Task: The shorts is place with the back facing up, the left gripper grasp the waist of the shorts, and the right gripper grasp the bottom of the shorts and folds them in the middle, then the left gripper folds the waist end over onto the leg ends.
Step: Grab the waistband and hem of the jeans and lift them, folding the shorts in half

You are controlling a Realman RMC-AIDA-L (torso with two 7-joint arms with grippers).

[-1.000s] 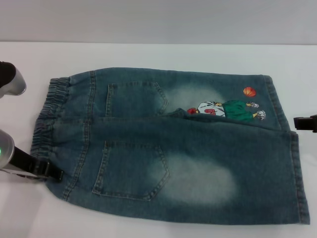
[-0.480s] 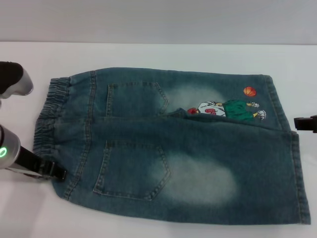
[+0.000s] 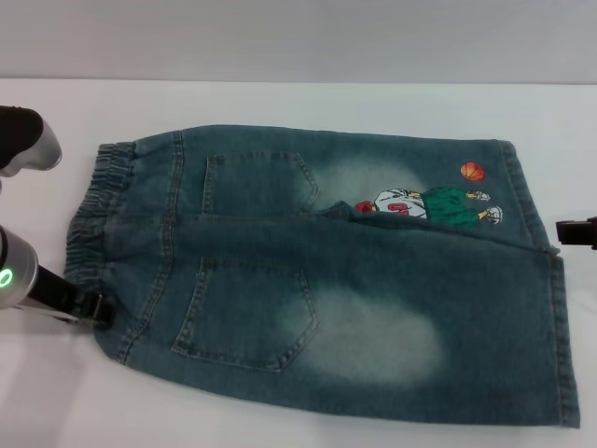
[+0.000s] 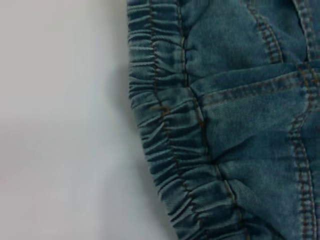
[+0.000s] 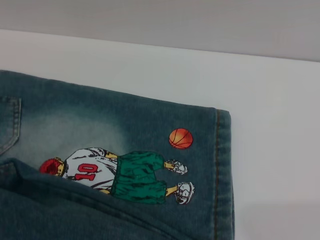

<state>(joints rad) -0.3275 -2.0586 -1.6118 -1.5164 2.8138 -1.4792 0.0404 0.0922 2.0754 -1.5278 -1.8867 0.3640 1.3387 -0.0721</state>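
2 back pockets face up on the shorts [image 3: 326,280], spread flat on the white table [image 3: 280,103] with the waist of the shorts [image 3: 89,219] toward the robot's left and the leg ends [image 3: 550,308] toward its right. The left gripper [image 3: 93,308] touches the near corner of the waistband; whether it pinches the cloth cannot be told. The right gripper [image 3: 571,231] sits just beside the hem near the cartoon print [image 3: 434,205], its finger spread unclear.

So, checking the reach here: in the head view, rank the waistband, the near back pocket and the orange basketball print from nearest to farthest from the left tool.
1. Waistband, beside the left tool.
2. Near back pocket, mid-shorts.
3. Basketball print, far right hem.
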